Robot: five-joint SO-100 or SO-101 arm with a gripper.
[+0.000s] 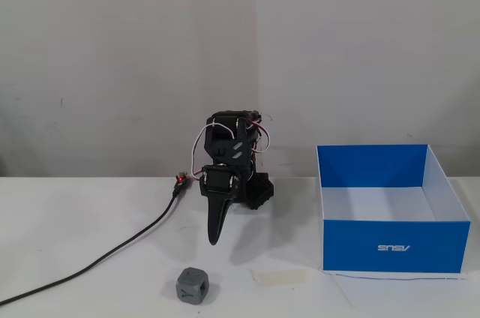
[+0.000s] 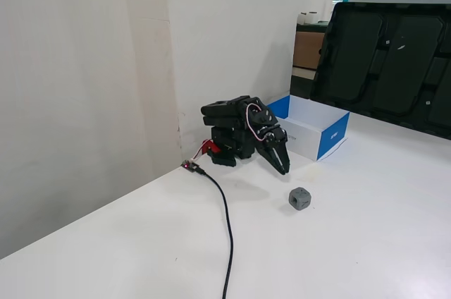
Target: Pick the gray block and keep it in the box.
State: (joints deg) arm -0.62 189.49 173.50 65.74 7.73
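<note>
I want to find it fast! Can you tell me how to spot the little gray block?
Find the big blue box on the white table. Look left, past the black robot arm's gripper, toward the table's front edge. There sits the gray block, a small dark cube with cut-off corners, the only gray thing.

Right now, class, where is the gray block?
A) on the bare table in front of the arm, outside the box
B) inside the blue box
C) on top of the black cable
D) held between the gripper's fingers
A: the gray block sits alone on the table, apart from the box and gripper.
</note>
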